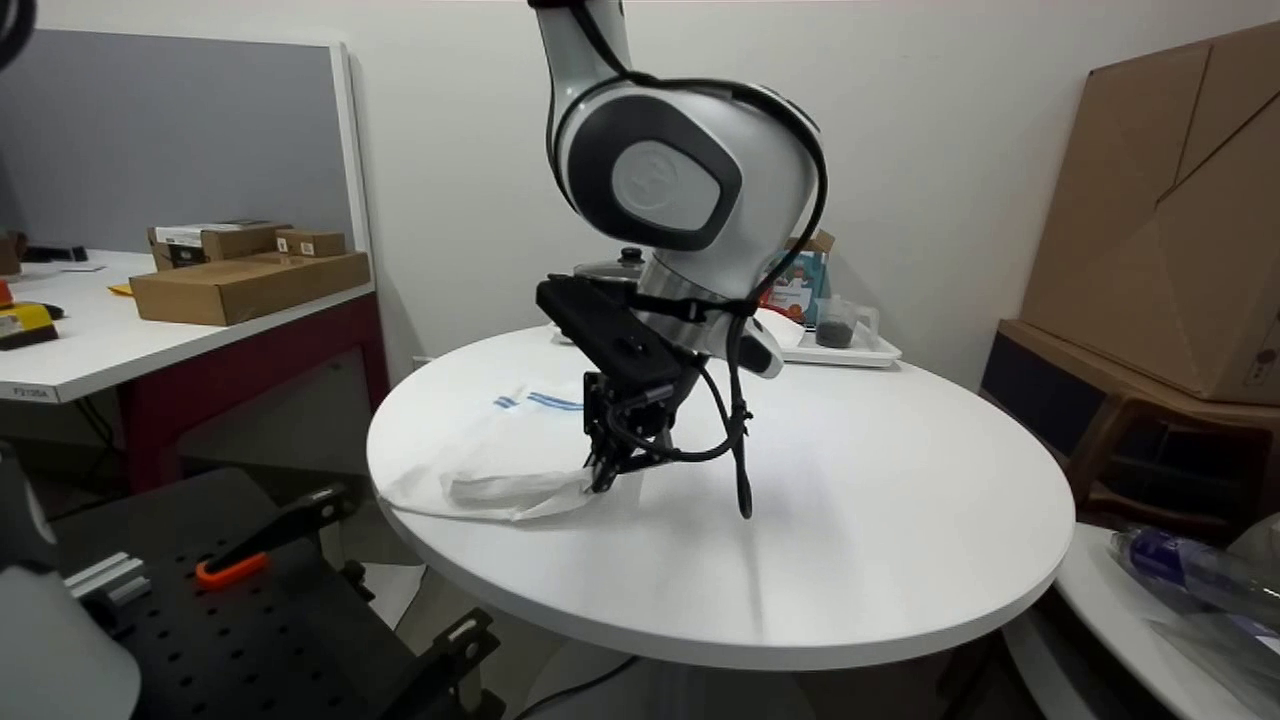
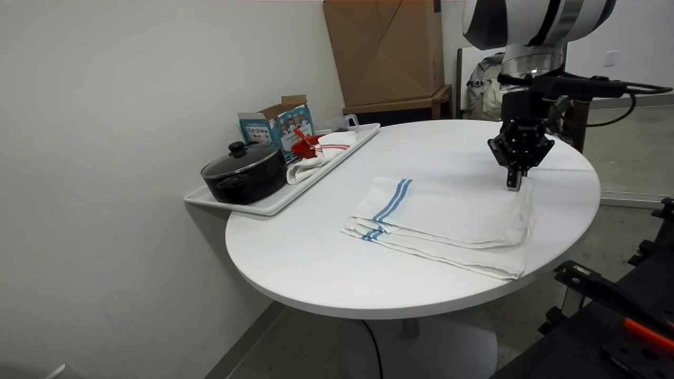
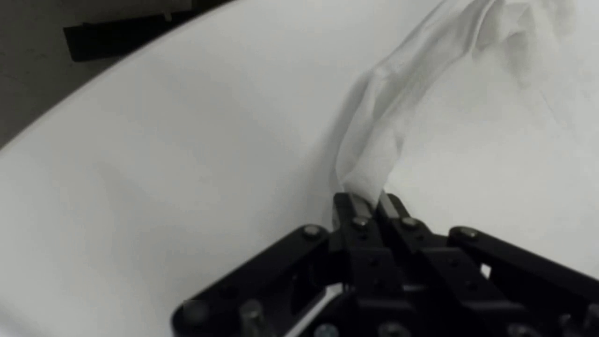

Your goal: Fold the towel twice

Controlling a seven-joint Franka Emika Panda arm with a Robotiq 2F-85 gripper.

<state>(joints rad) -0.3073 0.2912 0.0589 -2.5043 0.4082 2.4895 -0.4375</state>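
Observation:
The white towel with blue stripes lies layered on the round white table, seen in both exterior views [image 1: 515,490] [image 2: 453,213]. Its striped end points toward the tray side. My gripper is at the towel's opposite end, at one corner, in both exterior views [image 1: 603,478] [image 2: 516,184]. In the wrist view the gripper [image 3: 373,203] is shut on a pinched edge of the towel [image 3: 374,150]. The pinched edge is slightly raised and creased, close to the table top. The arm hides part of the towel in an exterior view.
A white tray [image 2: 279,202] at the table's wall side holds a black lidded pot [image 2: 245,173], a blue box [image 2: 295,126], a red bowl [image 2: 305,147], a red-striped cloth [image 2: 337,142] and a clear cup [image 1: 835,325]. The round table's edge [image 2: 421,310] runs near the towel.

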